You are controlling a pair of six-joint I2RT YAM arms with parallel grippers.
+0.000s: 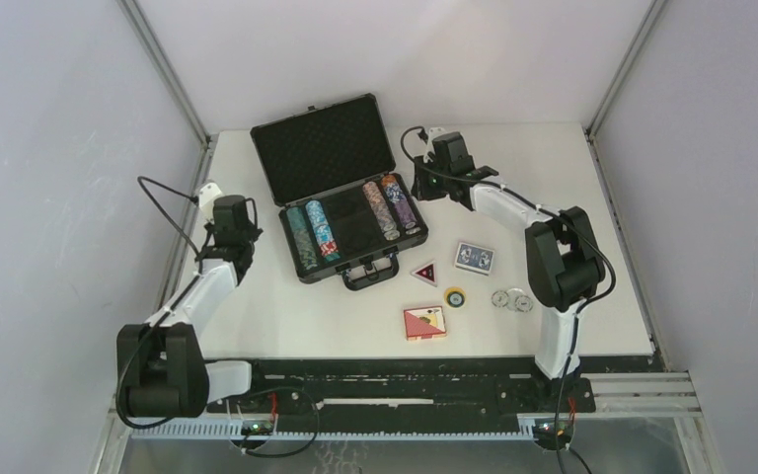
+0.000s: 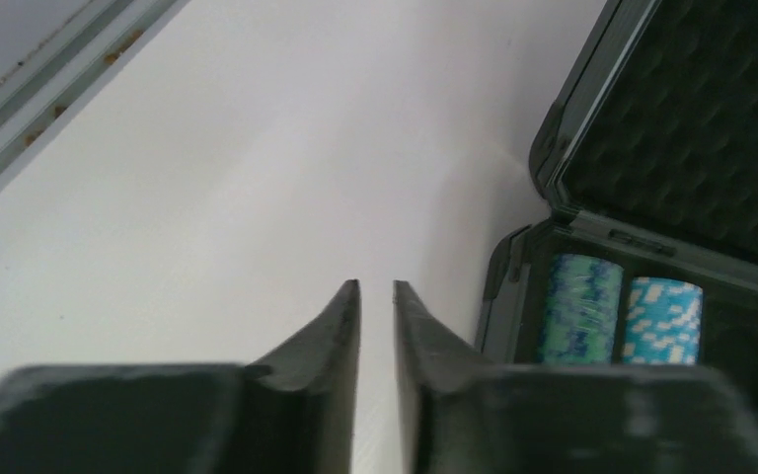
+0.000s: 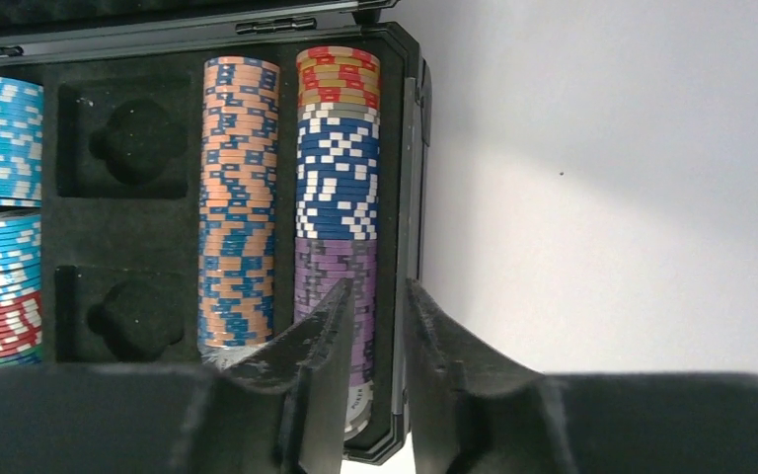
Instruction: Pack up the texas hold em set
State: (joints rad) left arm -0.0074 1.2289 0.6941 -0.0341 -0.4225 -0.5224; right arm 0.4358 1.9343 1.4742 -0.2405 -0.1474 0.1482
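The texas hold em set's black briefcase (image 1: pixel 278 190) lies open at the table's back middle, its foam lid (image 2: pixel 691 128) tilted up. Rows of poker chips (image 1: pixel 314 235) fill its outer channels, with orange, blue and purple chips (image 3: pixel 336 197) on the right side. A blue deck (image 1: pixel 474 258), a red deck (image 1: pixel 424 323), a triangular button (image 1: pixel 424 273) and round buttons (image 1: pixel 511 298) lie on the table in front. My left gripper (image 2: pixel 376 284) hovers left of the case, slightly open and empty. My right gripper (image 3: pixel 379 283) stands slightly open over the case's right wall (image 3: pixel 412 188).
A yellow round button (image 1: pixel 454 296) lies between the triangular button and the red deck. The case's handle (image 1: pixel 370 272) points toward me. Two empty foam pockets (image 3: pixel 136 143) sit in the case's middle. Grey walls enclose the table on three sides.
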